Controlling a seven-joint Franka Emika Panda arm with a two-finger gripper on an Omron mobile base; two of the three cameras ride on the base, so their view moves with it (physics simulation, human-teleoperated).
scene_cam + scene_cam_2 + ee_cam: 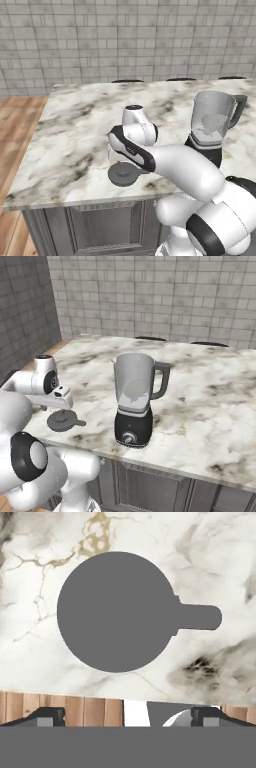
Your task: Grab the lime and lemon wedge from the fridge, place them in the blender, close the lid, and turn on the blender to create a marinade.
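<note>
— While the hand hangs over the near edge of the marble counter (75, 135), what lies beneath it?

— The lid (117, 612), a dark grey flat disc with its small tab pointing toward the right of the hand view. It lies flat on the counter close to the front edge; from the left base view it sits just under the wrist, partly hidden by it.

— And the gripper (127, 716)?

— Spread wide, nothing between its 2 fingertips (47, 716). They stand far apart at the bottom of the hand view, short of the lid and not touching it.

— Where is the blender (133, 401)?

— On the same counter, well apart from the lid, to the robot's right. Its black base with the silver knob stands near the front edge, the clear grey-tinted jar upright on it, dark handle pointing right in the right base view. The jar mouth has no cover on it.

— Anything inside the jar?

— A pale greyish shape shows through the wall low down in both base views; I cannot tell what it is.

— Beyond the counter?

— A grey tiled wall (125, 35) behind it, wooden floor (17, 125) to the left, and grey cabinet fronts (150, 486) under the slab.
</note>
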